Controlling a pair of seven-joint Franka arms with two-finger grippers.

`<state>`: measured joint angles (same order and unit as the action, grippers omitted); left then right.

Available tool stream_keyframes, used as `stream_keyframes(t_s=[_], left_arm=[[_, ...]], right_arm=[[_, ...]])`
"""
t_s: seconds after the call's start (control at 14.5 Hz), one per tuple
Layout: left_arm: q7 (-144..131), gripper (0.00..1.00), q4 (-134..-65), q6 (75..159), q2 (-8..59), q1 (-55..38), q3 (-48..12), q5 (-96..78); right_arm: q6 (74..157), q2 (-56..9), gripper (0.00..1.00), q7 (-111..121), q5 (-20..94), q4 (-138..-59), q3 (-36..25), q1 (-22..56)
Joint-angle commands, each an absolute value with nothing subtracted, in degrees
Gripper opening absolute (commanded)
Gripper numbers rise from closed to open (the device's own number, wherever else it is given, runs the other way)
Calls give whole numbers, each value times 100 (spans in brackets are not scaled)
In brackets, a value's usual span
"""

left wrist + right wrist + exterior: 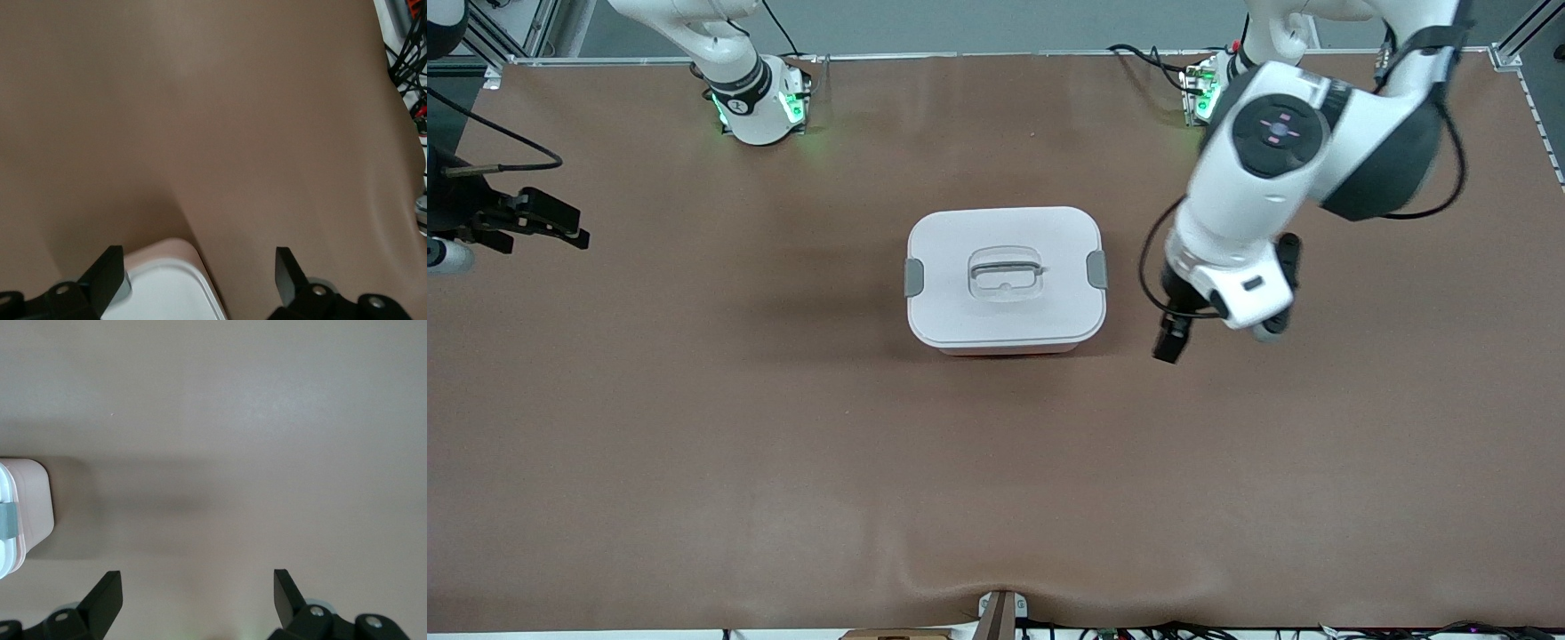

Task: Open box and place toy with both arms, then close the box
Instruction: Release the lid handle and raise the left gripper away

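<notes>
So, plenty of bare brown table (783, 462) all around the box (1005, 280), which sits mid-table with its lid on, both grey clips at the short ends, long axis running between my two arms' ends. My left gripper (200, 283) hovers beside its left-arm end, jaws wide, holding nothing. My right gripper (197, 600) waits well off the box's right-arm end, also spread wide and holding nothing.

brown table cover (783, 462), black cables (1138, 60) along its edge.

One box (1005, 277), two grey clips (914, 277), two arms (1263, 196), two grippers (1172, 338)
</notes>
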<state>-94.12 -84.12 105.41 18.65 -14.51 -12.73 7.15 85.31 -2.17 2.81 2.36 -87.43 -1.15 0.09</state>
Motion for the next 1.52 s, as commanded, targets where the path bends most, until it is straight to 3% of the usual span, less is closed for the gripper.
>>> stream_keyframes(t_s=[0.0, 0.69, 1.11, 1.45], left_arm=[[-8371, 100, -8438, 10362, 1767, -1056, -1310, 668], [-5531, 100, -8411, 10354, 1609, 79, -1398, 458], [-4055, 100, -8429, 10187, 977, 88, -1117, 343], [-2973, 100, -8437, 9319, 449, 79, -696, -174]], right_arm=[[8543, -79, 100, 229, 185, -8859, -105, 9], [8578, -88, 100, 229, 185, -8859, -105, 0], [8543, -79, 100, 237, 193, -8824, -123, -35], [8569, -79, 100, 237, 193, -8842, -132, -53]])
